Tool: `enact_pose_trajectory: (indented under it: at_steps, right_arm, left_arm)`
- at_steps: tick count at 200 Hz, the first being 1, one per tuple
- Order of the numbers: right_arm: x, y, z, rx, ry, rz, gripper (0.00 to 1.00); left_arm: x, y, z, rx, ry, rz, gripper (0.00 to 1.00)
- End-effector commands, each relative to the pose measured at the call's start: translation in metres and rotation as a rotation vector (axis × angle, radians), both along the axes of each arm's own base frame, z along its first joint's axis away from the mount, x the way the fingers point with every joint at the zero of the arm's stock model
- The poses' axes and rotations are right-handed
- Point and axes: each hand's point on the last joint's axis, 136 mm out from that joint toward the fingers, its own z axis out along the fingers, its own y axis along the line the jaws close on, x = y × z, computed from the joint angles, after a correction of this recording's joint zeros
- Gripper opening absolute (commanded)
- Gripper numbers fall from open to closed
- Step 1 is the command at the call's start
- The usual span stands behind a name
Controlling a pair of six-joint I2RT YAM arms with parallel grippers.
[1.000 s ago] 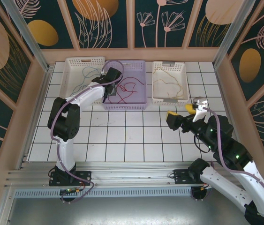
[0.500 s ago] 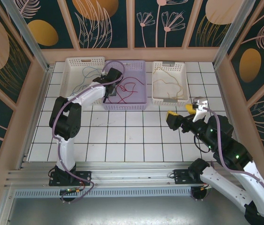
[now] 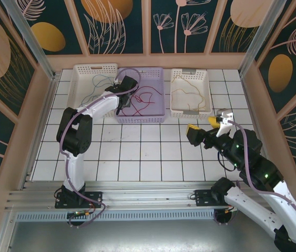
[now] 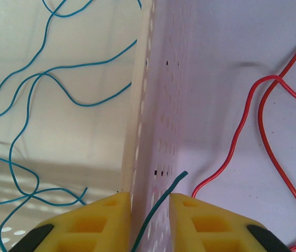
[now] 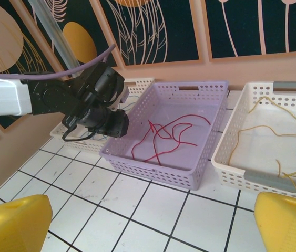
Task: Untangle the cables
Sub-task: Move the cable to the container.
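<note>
Blue cables [image 4: 42, 79] lie in the white left basket [image 3: 82, 73]. Red cables [image 3: 145, 100] lie in the lilac basket [image 3: 158, 73], and yellow-tan cables [image 3: 187, 92] in the white right basket [image 3: 191, 73]. My left gripper [image 3: 125, 101] straddles the wall between the left and lilac baskets. Its yellow fingers [image 4: 200, 220] stand a little apart, and one blue cable end [image 4: 163, 197] rises loosely between them, leaning on the right finger. A red cable [image 4: 263, 121] curves to the right of it. My right gripper [image 3: 202, 125] hovers wide open over the tiles, near the right basket's front corner.
In the right wrist view, the lilac basket [image 5: 153, 165] and its red cables [image 5: 169, 134] lie ahead of my right gripper [image 5: 153, 215]. The left arm [image 5: 84, 100] leans over that basket's left wall. White tiles stretch in front of the baskets. Wooden walls enclose the table.
The left arm's elbow has edged slightly up and to the right while its gripper stays at the basket wall. The right arm has not moved.
</note>
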Motion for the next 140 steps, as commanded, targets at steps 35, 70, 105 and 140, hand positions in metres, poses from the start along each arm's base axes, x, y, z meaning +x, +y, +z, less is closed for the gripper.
enact_pose_trajectory:
  at_steps: [35, 70, 105, 140]
  right_arm:
    - [-0.0028, 0.0031, 0.0067, 0.016, -0.028, 0.024, 0.99]
    - [-0.0030, 0.0031, 0.0073, 0.018, -0.027, 0.025, 0.99]
    - [-0.0034, 0.0032, 0.0068, 0.020, -0.024, 0.026, 0.99]
    - [-0.0032, 0.0037, 0.0046, 0.020, -0.020, 0.026, 0.99]
  left_arm:
    - [0.0031, -0.0009, 0.0081, 0.020, -0.002, -0.004, 0.24]
    - [0.0023, -0.0014, 0.0104, 0.015, -0.006, -0.005, 0.22]
    - [-0.0002, -0.0009, 0.0046, 0.019, 0.010, -0.008, 0.26]
    - [0.0004, -0.0023, 0.0032, 0.032, 0.013, -0.015, 0.44]
